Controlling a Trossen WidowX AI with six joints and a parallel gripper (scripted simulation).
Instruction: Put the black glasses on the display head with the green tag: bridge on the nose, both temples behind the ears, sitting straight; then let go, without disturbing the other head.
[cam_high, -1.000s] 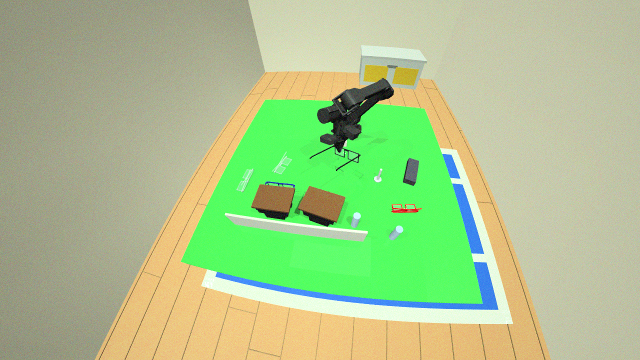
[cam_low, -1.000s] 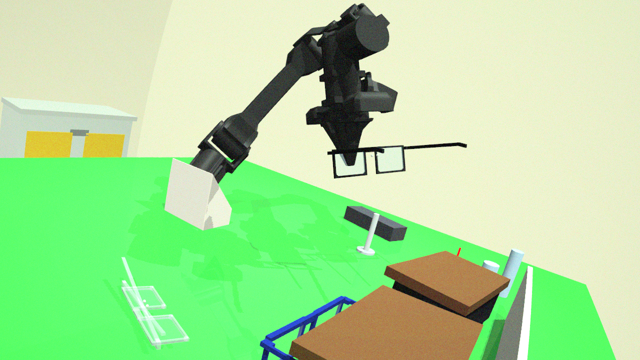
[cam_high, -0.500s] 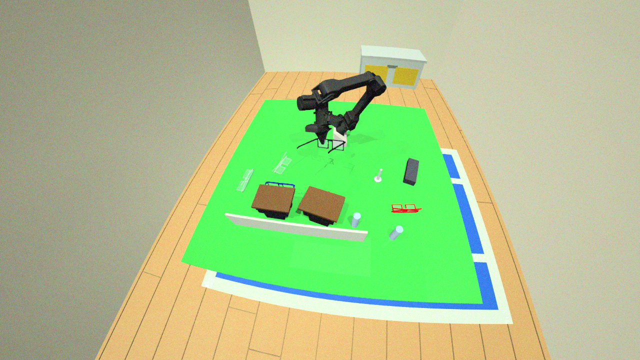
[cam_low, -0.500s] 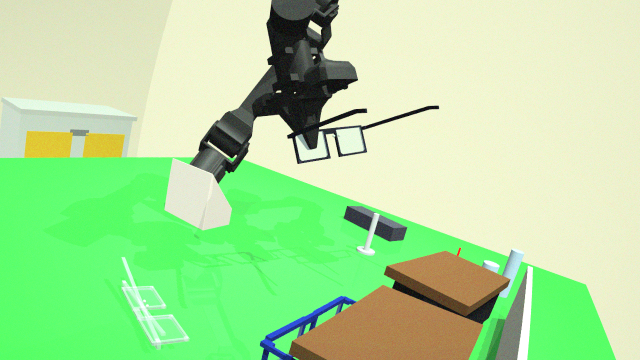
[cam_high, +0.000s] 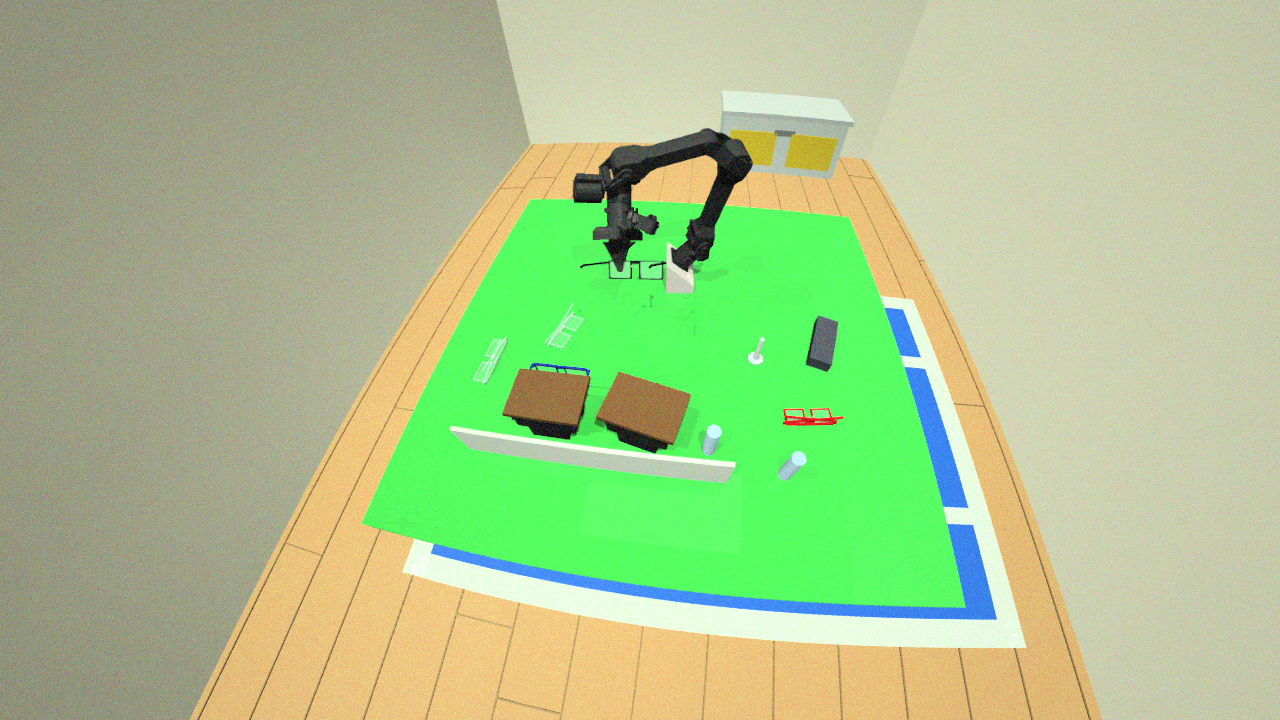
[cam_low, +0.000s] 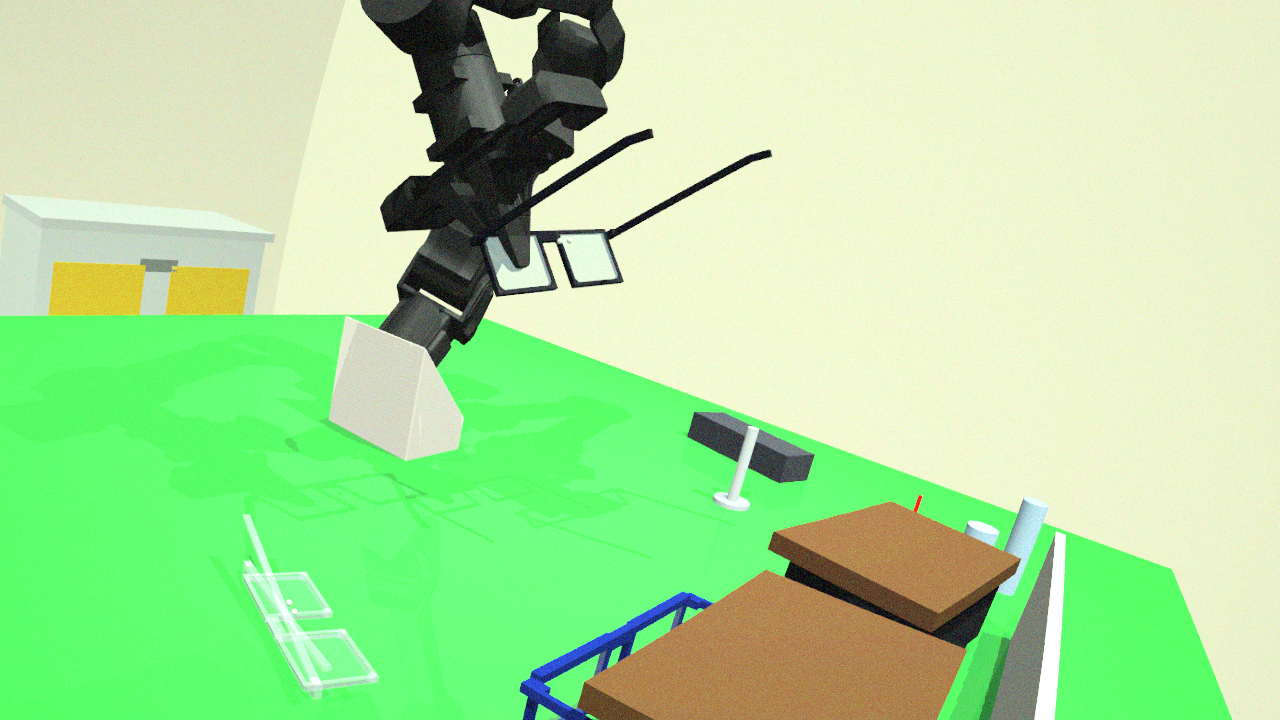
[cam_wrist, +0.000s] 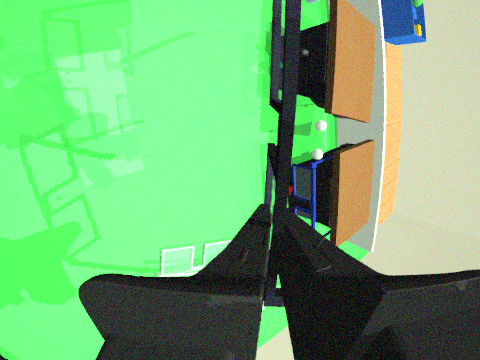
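Observation:
The gripper (cam_high: 620, 267) (cam_low: 519, 262) (cam_wrist: 272, 214) is shut on the black glasses (cam_high: 635, 262) (cam_low: 553, 237) (cam_wrist: 289, 75), at the top of one lens rim. The glasses hang in the air near the arm's base, well away from the heads, temples open. Two black display heads stand under brown boards: the left head (cam_high: 546, 428) (cam_wrist: 325, 200) has blue glasses (cam_high: 560, 368) (cam_low: 586, 650) (cam_wrist: 314, 195) at its front; the right head (cam_high: 637, 438) (cam_low: 832, 582) (cam_wrist: 315, 75) is beside it. The boards hide most of both heads. I see no green tag.
A low white wall (cam_high: 590, 454) (cam_low: 1042, 626) stands behind the heads. Two pale cylinders (cam_high: 712, 439) (cam_high: 791, 466) and red glasses (cam_high: 810, 421) are to their right. A white peg (cam_high: 756, 357) (cam_low: 742, 465) and dark block (cam_high: 821, 343) stand farther off. Two clear glasses lie left.

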